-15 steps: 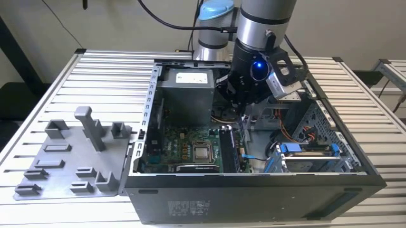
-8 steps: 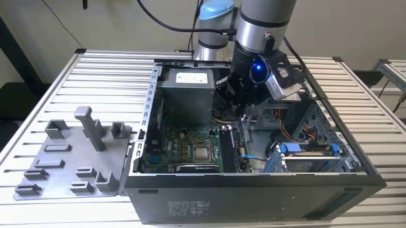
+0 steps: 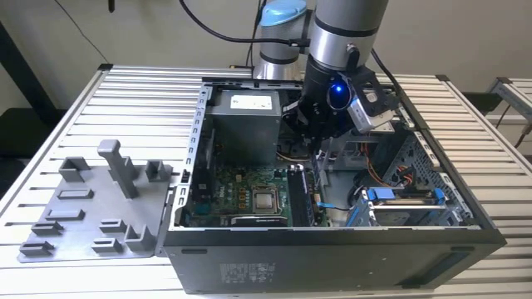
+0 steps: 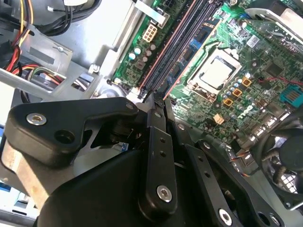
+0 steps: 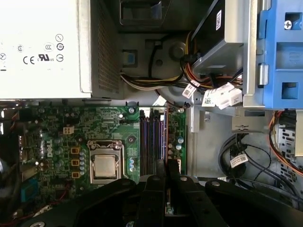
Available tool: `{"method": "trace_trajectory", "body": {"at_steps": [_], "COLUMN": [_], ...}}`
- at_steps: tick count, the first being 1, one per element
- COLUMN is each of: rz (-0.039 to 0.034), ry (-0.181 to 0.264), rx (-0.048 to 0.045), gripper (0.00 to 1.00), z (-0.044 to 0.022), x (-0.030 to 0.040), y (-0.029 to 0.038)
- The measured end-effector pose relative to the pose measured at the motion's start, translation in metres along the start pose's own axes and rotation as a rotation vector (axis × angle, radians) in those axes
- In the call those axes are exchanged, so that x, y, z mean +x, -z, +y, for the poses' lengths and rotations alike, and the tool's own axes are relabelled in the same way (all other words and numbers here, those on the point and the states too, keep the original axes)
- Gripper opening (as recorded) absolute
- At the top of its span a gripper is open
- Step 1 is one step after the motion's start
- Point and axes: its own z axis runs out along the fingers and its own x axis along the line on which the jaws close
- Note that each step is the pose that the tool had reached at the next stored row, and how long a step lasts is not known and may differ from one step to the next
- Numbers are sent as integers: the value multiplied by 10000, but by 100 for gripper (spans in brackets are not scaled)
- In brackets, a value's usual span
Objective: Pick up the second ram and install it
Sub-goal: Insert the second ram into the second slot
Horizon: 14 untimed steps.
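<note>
Gripper (image 5: pixel 163 168) sits low over the memory slots (image 5: pixel 152 137) on the motherboard (image 5: pixel 71 137); fingers (image 4: pixel 158 106) nearly together, cannot tell if they pinch anything. The second ram (image 5: pixel 161 142) looks already in its slot, just ahead of the fingertips. Judged step: seating. Needs straight, even downward pressure. Grey tray (image 3: pixel 83 212) outside the case (image 3: pixel 332 261) holds no stick.
</note>
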Motion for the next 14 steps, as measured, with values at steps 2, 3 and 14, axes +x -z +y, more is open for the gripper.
{"method": "trace_trajectory", "body": {"at_steps": [2, 3, 14], "rz": [5, 6, 46], "ry": [1, 2, 24], "rx": [3, 3, 2], "gripper": [14, 14, 14], "z": [-1, -1, -5], "x": [-1, 0, 12], "y": [-12, -19, -127]}}
